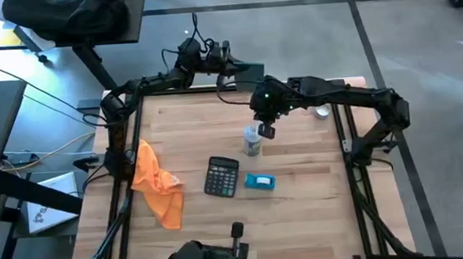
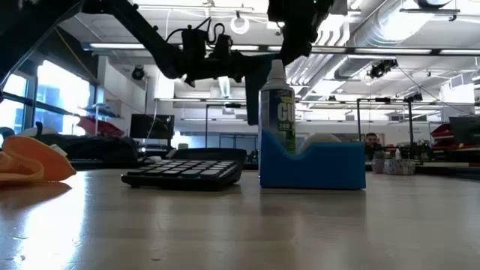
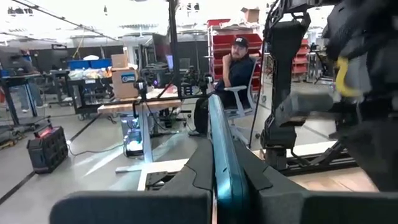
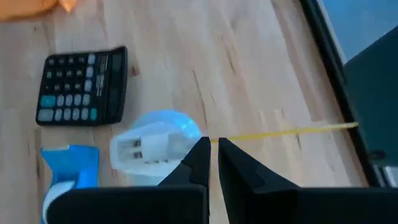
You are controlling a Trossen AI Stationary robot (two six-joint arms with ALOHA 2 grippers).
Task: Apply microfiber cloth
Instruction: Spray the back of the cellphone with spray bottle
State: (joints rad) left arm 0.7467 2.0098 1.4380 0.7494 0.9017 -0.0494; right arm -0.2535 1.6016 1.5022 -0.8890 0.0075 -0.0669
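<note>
A pale wooden worktop stood in a large workshop, with a concrete floor around it and a seated person visible far behind among red shelving. The microfiber cloth, bright orange and crumpled, lay near the worktop's left edge, well apart from both grippers and touched by neither. To its right sat a black calculator, then a small blue-and-white tape dispenser just beside it. Behind these stood an upright spray bottle with a white nozzle, seen from the low view to rise above the blue tape dispenser. The right gripper hung just above and beside that bottle's top, its fingers drawn nearly together with only a thin gap and nothing between them. The left gripper was raised over the back edge of the worktop, clamped on a flat teal slab held edge-on between its fingers.
</note>
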